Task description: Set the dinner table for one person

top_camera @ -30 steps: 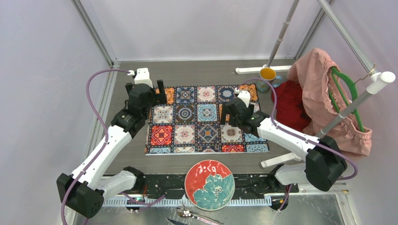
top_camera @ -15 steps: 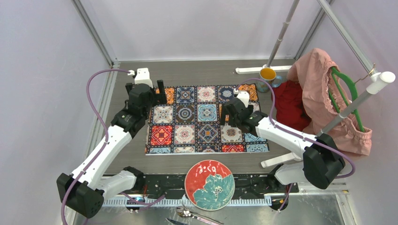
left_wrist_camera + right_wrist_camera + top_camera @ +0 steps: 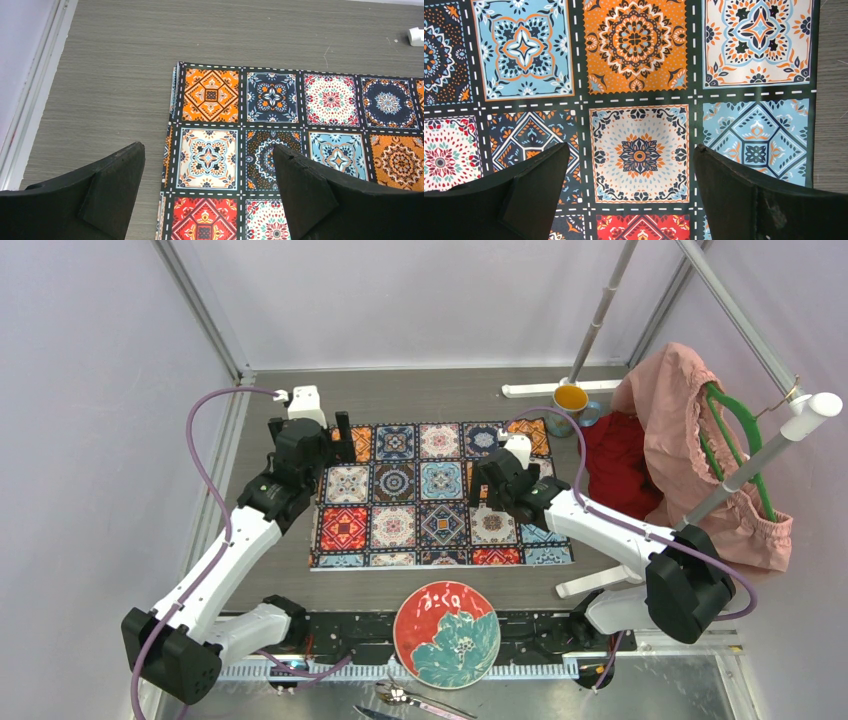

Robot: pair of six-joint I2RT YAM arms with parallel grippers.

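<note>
The dinner table (image 3: pixel 430 395) is a grey-brown wood-grain top. On it lies a colourful tile-patterned mat (image 3: pixel 430 495), spread flat. My left gripper (image 3: pixel 332 438) hovers over the mat's far-left corner, open, with nothing between its fingers; in the left wrist view (image 3: pixel 207 150) the mat's left edge (image 3: pixel 172 115) runs between the black fingers. My right gripper (image 3: pixel 480 482) hangs over the mat's right half, open and empty (image 3: pixel 631 150), with only patterned cloth (image 3: pixel 639 155) below it. A round red-and-teal flower plate (image 3: pixel 446 633) rests at the near edge between the arm bases.
Cutlery (image 3: pixel 415 702) lies below the plate at the frame's bottom. A yellow-lined mug (image 3: pixel 570 400) stands at the back right. A pink garment (image 3: pixel 690 450) on a green hanger (image 3: pixel 735 440) and a red cloth (image 3: pixel 620 465) crowd the right side by a white rack.
The right arm's elbow has edged slightly to the left. The left arm, mat and plate have not moved.
</note>
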